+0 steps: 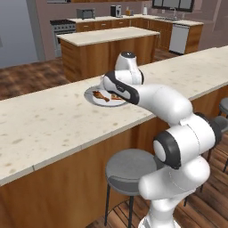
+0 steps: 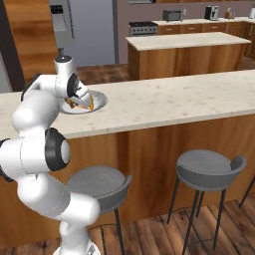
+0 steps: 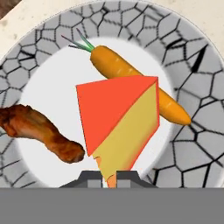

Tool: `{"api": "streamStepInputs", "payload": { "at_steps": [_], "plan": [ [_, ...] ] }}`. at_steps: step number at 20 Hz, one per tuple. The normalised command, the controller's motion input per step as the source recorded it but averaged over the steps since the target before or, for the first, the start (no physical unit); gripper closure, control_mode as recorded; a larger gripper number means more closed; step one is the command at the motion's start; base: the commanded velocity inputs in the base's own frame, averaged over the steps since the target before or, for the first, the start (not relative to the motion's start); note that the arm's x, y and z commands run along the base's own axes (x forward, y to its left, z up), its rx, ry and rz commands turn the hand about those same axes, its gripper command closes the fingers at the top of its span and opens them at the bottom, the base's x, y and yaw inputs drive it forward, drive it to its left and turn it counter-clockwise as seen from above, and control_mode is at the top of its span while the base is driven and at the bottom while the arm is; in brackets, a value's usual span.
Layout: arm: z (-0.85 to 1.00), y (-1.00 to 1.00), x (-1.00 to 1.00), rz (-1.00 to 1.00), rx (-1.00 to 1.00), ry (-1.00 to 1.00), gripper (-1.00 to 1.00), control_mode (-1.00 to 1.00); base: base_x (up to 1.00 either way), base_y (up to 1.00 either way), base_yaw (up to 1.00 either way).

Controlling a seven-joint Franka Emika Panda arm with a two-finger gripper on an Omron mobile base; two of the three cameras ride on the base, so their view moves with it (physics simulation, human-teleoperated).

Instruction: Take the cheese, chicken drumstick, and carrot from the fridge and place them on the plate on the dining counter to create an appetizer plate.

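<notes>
On the plate [image 3: 192, 65], cheese [image 3: 118, 122] hides carrot [image 3: 118, 65] (drumstick [image 3: 39, 131] beside).

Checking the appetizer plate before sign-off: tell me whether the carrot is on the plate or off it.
On it. In the hand view the carrot lies across the plate centre, partly behind the cheese, with the chicken drumstick beside them.

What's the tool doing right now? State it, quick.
Tool: closed on the cheese, over the plate.

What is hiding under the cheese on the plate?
The slim orange carrot passes behind the red-sided yellow cheese wedge; its middle is covered. The patterned grey-white plate lies beneath both.
</notes>
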Motion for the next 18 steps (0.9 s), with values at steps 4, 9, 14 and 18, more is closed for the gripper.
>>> {"api": "streamStepInputs", "payload": {
  "at_steps": [4,9,14,18],
  "plan": [
    [-0.17,0.00,0.18,-0.03,0.00,0.00,1.00,-1.00,0.00,0.00,0.00],
    [-0.21,0.00,0.14,-0.02,0.00,0.00,1.00,-1.00,0.00,0.00,0.00],
    [-0.06,0.00,0.00,-0.01,0.00,-0.01,-1.00,-1.00,0.00,0.00,0.00],
    [-0.02,0.00,-0.03,0.00,0.00,-0.07,-1.00,-1.00,0.00,0.00,0.00]
  ]
}}
